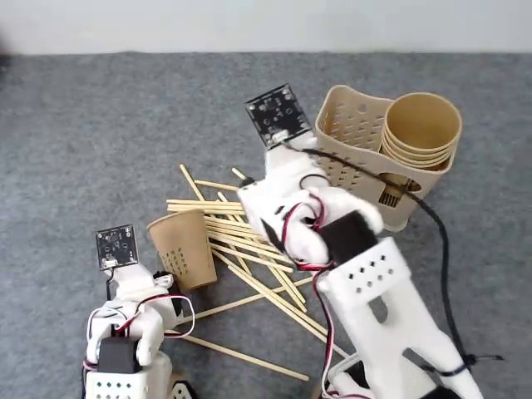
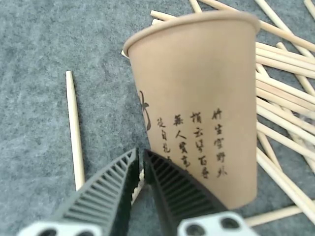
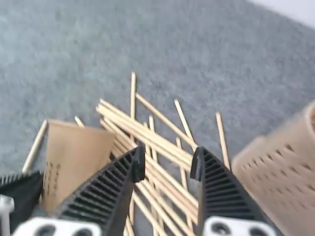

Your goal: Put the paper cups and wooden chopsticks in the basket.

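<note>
A brown paper cup lies on the grey carpet, its wide rim end pointing away from my left arm. My left gripper is shut with nothing in it, its tips right at the cup's narrow end. Wooden chopsticks lie scattered beside and behind the cup. My right gripper hangs open over the chopsticks, holding nothing, with the cup off to one side. The beige perforated basket stands at the back right and holds a stack of paper cups.
A black cable runs from the wrist camera along the right arm. One chopstick lies apart on the carpet beside the cup. A pale wall edge borders the far side of the carpet.
</note>
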Tool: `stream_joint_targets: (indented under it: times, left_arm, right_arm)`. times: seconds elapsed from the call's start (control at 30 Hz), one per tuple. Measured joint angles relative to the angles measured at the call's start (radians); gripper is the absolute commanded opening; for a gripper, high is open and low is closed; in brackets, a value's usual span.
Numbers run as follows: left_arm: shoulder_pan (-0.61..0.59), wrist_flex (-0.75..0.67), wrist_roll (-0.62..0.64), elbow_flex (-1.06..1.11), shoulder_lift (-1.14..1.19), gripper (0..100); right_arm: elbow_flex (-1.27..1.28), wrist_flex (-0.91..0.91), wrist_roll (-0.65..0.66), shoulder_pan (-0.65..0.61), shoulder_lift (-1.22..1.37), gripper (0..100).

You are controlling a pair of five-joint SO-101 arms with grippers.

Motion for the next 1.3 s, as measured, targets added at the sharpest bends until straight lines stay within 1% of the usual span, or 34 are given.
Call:
stream_joint_targets:
  times: [0.17, 0.37, 0.43, 0.53, 0.57, 0.63, 0.77, 0.9, 1.07, 1.13, 1.3]
  left_arm:
    - [0.000, 0.000, 0.000, 0.000, 0.000, 1]
    - [0.000, 0.000, 0.000, 0.000, 0.000, 1]
    - [0.000, 0.000, 0.000, 0.000, 0.000, 1]
    - [0.000, 0.000, 0.000, 0.000, 0.000, 1]
    - [0.000, 0.000, 0.000, 0.000, 0.000, 1]
    - [0.000, 0.000, 0.000, 0.000, 0.000, 1]
    - [0.000, 0.000, 0.000, 0.000, 0.000, 1]
    - [0.000, 0.000, 0.000, 0.000, 0.000, 1]
    - [0.000, 0.000, 0.000, 0.000, 0.000, 1]
    - [0.000, 0.000, 0.000, 0.000, 0.000, 1]
    - [0.000, 0.000, 0.000, 0.000, 0.000, 1]
  right_arm:
    - [0.133, -0.313, -0.012, -0.049, 0.058, 16.1]
    - [0.138, -0.531, -0.012, -0.089, 0.290, 15.9]
    - [0.138, -0.588, -0.012, -0.089, 0.362, 12.7]
    - [0.138, -0.640, -0.012, -0.087, 0.442, 1.6]
    - [0.138, -0.652, -0.012, -0.087, 0.462, 0.2]
    - [0.138, -0.672, -0.012, -0.089, 0.482, 3.1]
    - [0.138, -0.686, -0.012, -0.104, 0.509, 0.9]
    - [0.138, -0.689, -0.012, -0.143, 0.540, 0.9]
    - [0.137, -0.689, -0.012, -0.147, 0.608, 0.9]
    - [0.137, -0.637, 0.003, -0.147, 0.617, 0.9]
    - [0.138, -0.425, 0.120, -0.149, 0.598, 0.9]
